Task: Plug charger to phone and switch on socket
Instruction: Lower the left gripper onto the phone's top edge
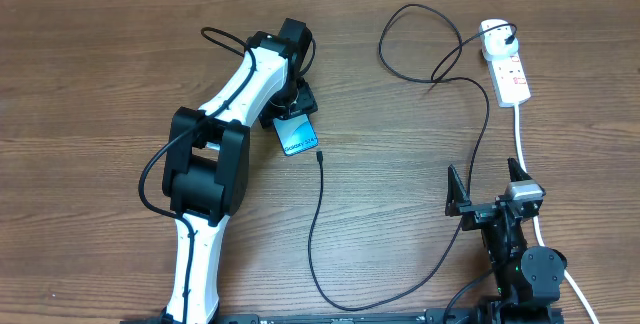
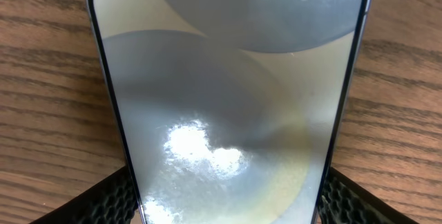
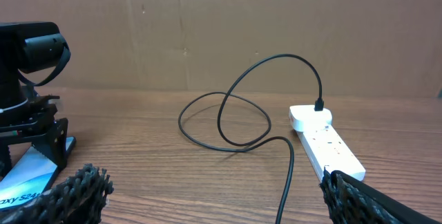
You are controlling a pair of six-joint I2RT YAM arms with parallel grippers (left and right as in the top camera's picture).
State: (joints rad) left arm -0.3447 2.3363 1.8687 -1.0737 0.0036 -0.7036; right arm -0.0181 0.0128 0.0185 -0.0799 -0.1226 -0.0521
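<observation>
The phone (image 1: 298,136) lies flat on the wooden table, its light blue screen up. In the left wrist view the phone (image 2: 228,99) fills the frame. My left gripper (image 1: 291,121) straddles it, open, with the black fingers (image 2: 110,200) close beside its two long edges and a sliver of gap at the left one. The charger's black plug tip (image 1: 320,155) lies just right of the phone. Its cable (image 3: 286,175) loops back to a white adapter (image 1: 495,32) on the socket (image 1: 510,72) at the far right. My right gripper (image 1: 487,186) hovers open and empty near the front right.
A thick white cord (image 1: 522,134) runs from the socket toward the front, passing my right gripper. The charger cable sweeps in a wide loop across the table's middle and front. My left arm (image 1: 215,154) lies across the left half. A cardboard wall (image 3: 242,23) closes the back.
</observation>
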